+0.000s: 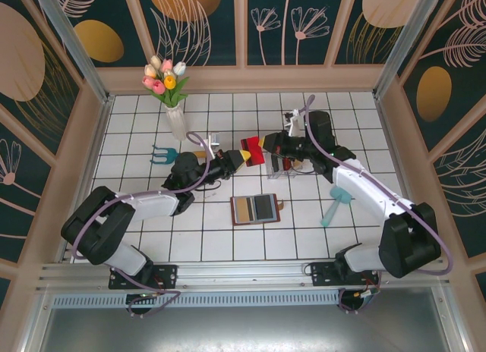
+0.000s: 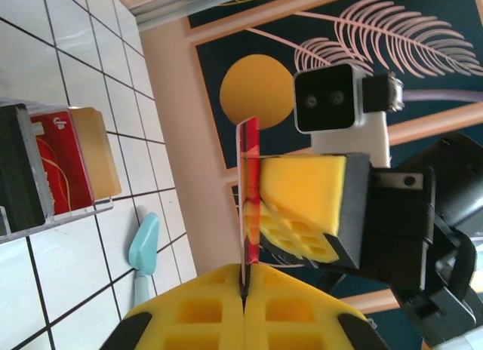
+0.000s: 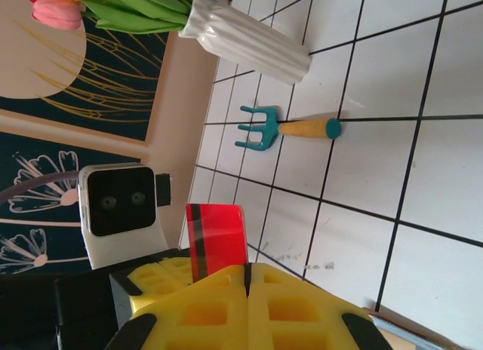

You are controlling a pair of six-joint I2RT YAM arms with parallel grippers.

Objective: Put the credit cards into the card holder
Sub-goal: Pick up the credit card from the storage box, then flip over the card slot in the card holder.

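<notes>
Rack (image 2: 75,212) holds black, red, tan credit cards (image 2: 64,165).

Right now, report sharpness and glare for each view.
Top external: evenly lit, sharp, soft shadows. Left wrist: thin red plastic card edge-on and crisp; yellow-padded left end effector slightly soft. Right wrist: small teal hand rake sharp, white tiles bright, no harsh glare.

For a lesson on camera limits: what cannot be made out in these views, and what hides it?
- Print on the red card: edge-on in the left wrist view; yellow fingers cover its lower part in the right wrist view.
- Card count in the clear rack: cut by the left wrist view's left edge; the right gripper overlaps it in the top view.
- Contents of the card holder: too small in the top view.
</notes>
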